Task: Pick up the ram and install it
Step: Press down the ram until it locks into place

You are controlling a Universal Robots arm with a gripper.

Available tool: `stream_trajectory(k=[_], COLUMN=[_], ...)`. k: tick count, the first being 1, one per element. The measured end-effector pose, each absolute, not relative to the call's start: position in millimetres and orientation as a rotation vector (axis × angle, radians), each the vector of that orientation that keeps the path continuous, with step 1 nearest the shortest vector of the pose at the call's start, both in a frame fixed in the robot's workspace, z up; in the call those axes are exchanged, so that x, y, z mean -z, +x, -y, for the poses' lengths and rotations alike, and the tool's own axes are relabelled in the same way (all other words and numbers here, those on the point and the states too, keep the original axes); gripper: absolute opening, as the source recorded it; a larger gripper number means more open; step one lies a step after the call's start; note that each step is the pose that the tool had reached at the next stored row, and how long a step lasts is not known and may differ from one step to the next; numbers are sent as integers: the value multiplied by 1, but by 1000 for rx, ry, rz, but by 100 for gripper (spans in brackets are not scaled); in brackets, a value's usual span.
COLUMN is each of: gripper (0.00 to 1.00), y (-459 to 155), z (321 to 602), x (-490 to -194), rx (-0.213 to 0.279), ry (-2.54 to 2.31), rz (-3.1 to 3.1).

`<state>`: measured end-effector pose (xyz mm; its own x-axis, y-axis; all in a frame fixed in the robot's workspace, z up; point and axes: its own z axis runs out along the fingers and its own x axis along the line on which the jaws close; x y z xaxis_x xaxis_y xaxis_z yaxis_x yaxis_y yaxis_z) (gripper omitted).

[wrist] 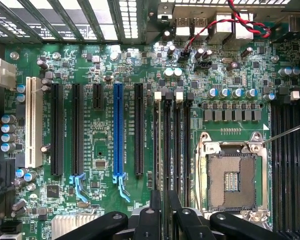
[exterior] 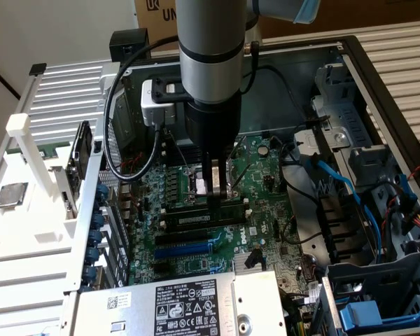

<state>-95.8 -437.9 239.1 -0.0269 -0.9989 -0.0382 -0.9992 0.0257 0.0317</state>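
Note:
The ram (exterior: 196, 219) is a green stick with a white label. It stands on edge in a black memory slot on the motherboard (exterior: 259, 182), just below my gripper (exterior: 221, 194). In the wrist view I see the ram (wrist: 166, 150) edge-on as a thin dark line running between the two black fingers (wrist: 155, 202). My gripper (wrist: 165, 200) straddles it with the fingers close against its sides. The slots (wrist: 186, 150) beside it have white and dark end clips.
The open CPU socket (wrist: 233, 175) lies right beside the memory slots. A blue expansion slot (wrist: 118, 130) and black ones sit further along. The power supply (exterior: 189, 308), blue cables (exterior: 336, 182) and case walls hem in the board. A silver CPU chip (exterior: 10, 194) rests on the white tray outside.

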Motion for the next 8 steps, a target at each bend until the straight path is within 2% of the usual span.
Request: stream_trajectory(k=[8], gripper=[20], y=[-96], z=[438], x=[-239], rx=[-78], ry=[-2188], rz=[-2246])
